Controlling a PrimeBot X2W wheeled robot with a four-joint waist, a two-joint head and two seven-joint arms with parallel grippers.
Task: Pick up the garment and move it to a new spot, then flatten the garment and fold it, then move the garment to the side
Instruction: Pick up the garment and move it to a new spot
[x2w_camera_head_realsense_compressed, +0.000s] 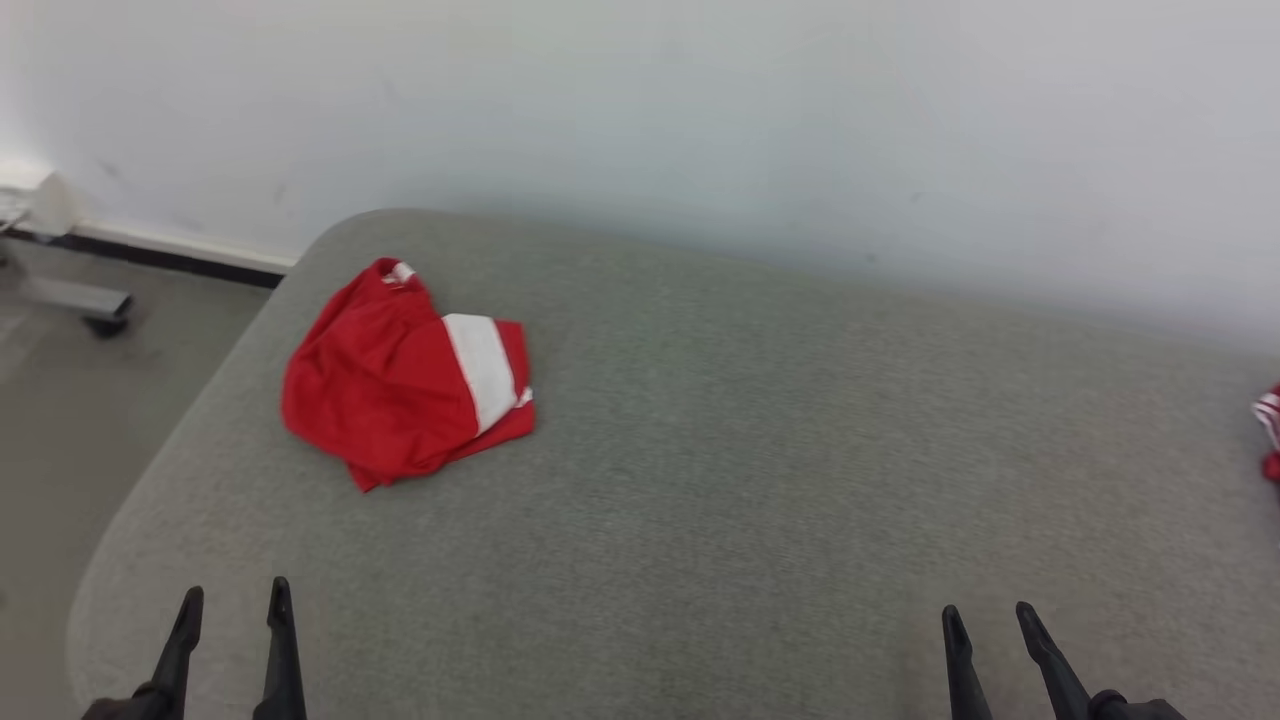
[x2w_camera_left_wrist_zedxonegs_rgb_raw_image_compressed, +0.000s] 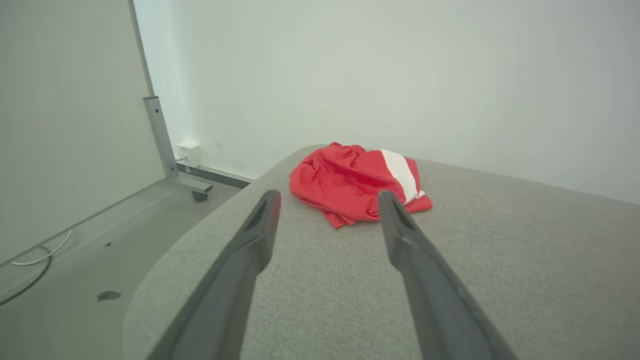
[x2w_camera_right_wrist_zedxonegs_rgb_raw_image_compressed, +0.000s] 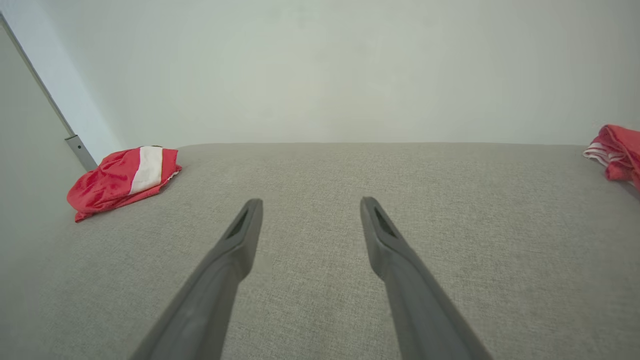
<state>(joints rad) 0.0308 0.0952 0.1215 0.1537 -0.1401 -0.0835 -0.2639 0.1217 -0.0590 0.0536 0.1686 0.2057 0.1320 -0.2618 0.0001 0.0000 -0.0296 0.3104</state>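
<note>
The red-and-white garment (x2w_camera_head_realsense_compressed: 405, 375) lies bunched on the grey fabric surface (x2w_camera_head_realsense_compressed: 750, 450). The left gripper (x2w_camera_head_realsense_compressed: 237, 587) and right gripper (x2w_camera_head_realsense_compressed: 988, 607) hover spread apart, empty.

I'm looking at my left gripper (x2w_camera_head_realsense_compressed: 235, 592): two long fingers (x2w_camera_left_wrist_zedxonegs_rgb_raw_image_compressed: 250, 250), matte dark grey, broad at the base and tapering to narrow, blunt tips. Each carries a slim recessed slot (x2w_camera_left_wrist_zedxonegs_rgb_raw_image_compressed: 260, 216) on its inner face near the tip. My right gripper (x2w_camera_head_realsense_compressed: 988, 610) is the same build, with a rounded black knuckle (x2w_camera_head_realsense_compressed: 1105, 703) at the base.
</note>
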